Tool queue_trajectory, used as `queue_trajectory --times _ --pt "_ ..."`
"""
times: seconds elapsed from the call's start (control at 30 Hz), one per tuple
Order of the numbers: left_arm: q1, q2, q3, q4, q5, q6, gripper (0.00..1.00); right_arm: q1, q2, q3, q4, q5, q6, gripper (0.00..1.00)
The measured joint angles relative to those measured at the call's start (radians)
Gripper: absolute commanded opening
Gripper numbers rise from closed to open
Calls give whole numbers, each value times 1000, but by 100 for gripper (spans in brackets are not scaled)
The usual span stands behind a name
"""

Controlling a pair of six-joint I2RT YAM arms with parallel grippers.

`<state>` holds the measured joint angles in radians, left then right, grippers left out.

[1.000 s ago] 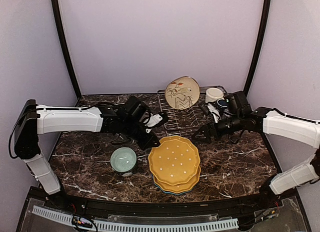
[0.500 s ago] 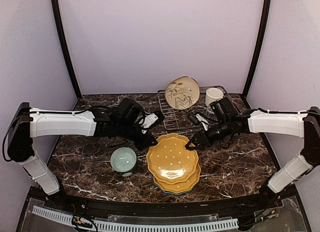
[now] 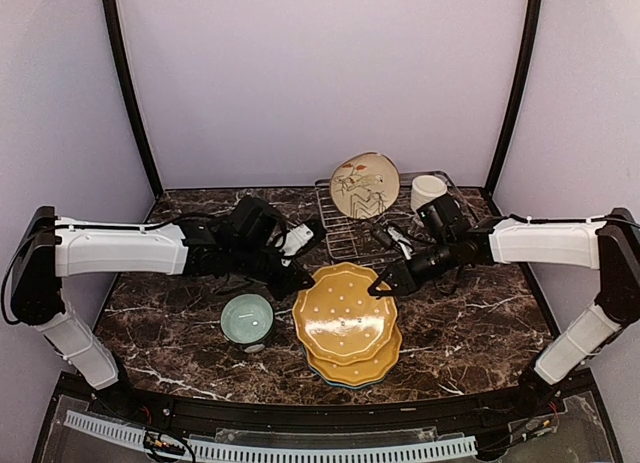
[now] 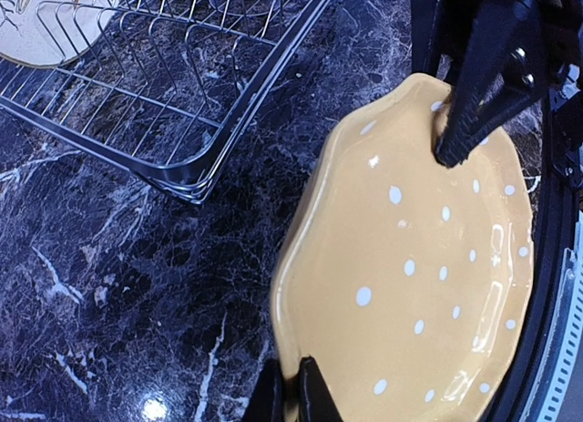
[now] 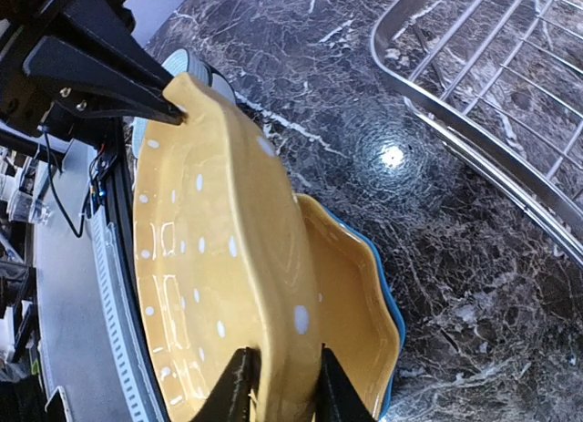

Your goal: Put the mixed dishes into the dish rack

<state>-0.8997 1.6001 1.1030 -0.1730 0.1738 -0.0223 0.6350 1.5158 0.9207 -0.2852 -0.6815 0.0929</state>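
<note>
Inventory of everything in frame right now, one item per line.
dish rack: 1, silver wire, back of table
bird plate: 1, cream, upright in the rack
mug: 1, cream, rack's right end
bowl: 1, mint green, on the table left of the plate stack
top dotted plate: 1, yellow, tilted up off the stack
second plate: 1, yellow, under it
bottom plate: 1, blue, only its rim shows
table: 1, dark marble
left gripper: 1, black, shut on the top dotted plate's left rim
right gripper: 1, black, pinching its opposite rim
</note>
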Motion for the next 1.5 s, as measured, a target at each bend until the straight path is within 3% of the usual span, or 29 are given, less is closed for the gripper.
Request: queue_trajectory --times 0.23,0.37,0.63,0.73,1.0,1.23,1.5 --pt "-2 -33 -22 17 -25 11 1 -5 8 32 -31 5 -10 0" --pt "-2 -66 -31 31 -34 18 27 -8 -2 77 -68 11 -38 0" --pt "-2 -200 -32 89 -45 5 67 -50 -24 212 -160 100 -164 0" --pt "-2 -253 -41 101 -72 -6 75 -87 -37 278 -179 130 -216 0" --pt "-2 -327 -67 105 -177 -16 78 -143 -42 459 -157 246 -389 0" --pt "-2 -327 -79 101 -217 -15 78 -195 -25 477 4 324 -597 0" --pt "-2 -315 -79 101 -238 -10 78 -276 150 572 223 311 -756 0"
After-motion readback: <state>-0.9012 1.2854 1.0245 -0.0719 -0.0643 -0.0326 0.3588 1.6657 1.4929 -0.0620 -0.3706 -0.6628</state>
